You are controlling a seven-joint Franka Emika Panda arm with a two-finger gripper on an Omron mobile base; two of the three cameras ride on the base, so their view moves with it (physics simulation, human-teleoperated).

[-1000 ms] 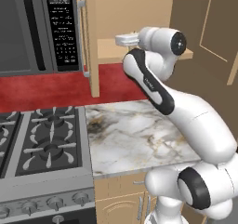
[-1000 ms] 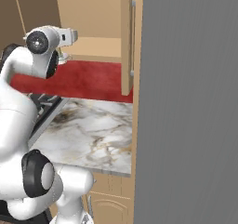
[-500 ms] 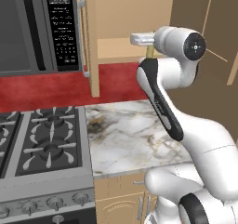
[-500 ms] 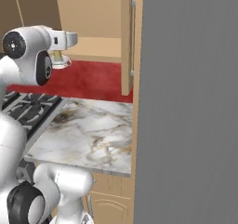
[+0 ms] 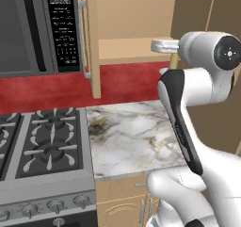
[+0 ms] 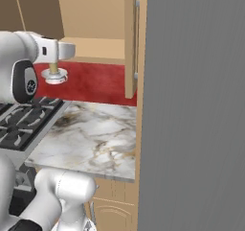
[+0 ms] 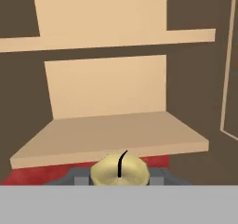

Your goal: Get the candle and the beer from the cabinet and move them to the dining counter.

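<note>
Clearly open, the cabinet (image 5: pixel 136 19) with its tan door (image 5: pixel 92 37) swung out, inner shelf (image 7: pixel 107 137) bare in the hand view. Below it a red wall strip (image 5: pixel 127 80) and the marble tabletop (image 5: pixel 132 136) beside the gas stove (image 5: pixel 42 146); black microwave (image 5: pixel 37 28) above the stove. At right in the right base view, a tall grey panel (image 6: pixel 191 105).

White arm (image 5: pixel 188 108) raised in front of the cabinet opening, wrist level with the lower shelf edge. Gripper (image 7: pixel 120 174) clenched on the candle (image 7: pixel 120 168), dark fingers (image 7: pixel 76 177) pressed against both sides of it in the hand view. Seen from above there: round pale yellow top with a black wick (image 7: pixel 122 162). In the right base view, candle stem (image 6: pixel 54 68) hanging under the hand, upright, small silver dish holder (image 6: pixel 54 75) at its foot, in the air above the stove edge, out of the cabinet and touching no surface.
</note>
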